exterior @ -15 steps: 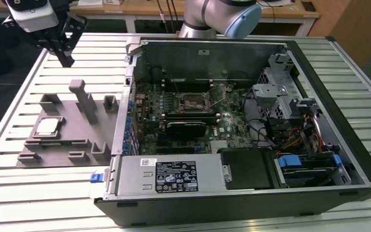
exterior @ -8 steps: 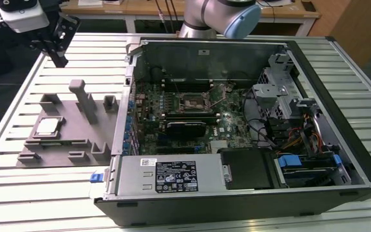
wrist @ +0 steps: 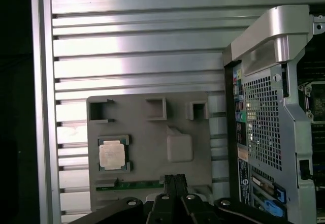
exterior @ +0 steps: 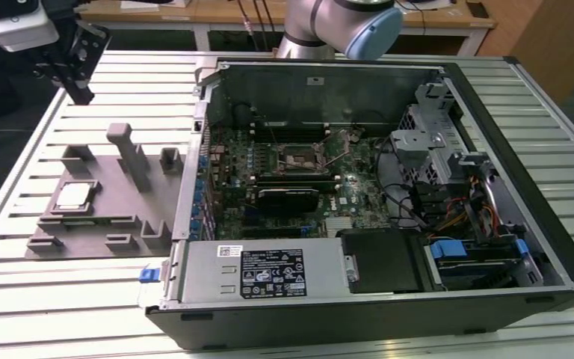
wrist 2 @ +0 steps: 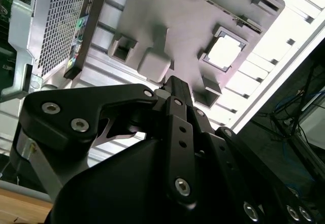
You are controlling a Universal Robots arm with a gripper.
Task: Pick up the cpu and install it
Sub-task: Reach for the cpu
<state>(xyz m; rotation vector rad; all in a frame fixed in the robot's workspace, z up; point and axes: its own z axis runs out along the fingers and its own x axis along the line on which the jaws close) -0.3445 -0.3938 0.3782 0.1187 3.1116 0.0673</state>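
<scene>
Evidently the pickup is at its approach: the gripper [exterior: 81, 93], closed and empty, hangs upper left in the exterior view, apart from the cpu [exterior: 75, 197] in its grey tray [exterior: 117, 218] mid-left; grasping needs it opened.

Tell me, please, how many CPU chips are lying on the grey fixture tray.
1. The cpu sits in a square recess of the grey fixture tray, to the exterior view's left of the open computer case. None seems hidden.
</scene>
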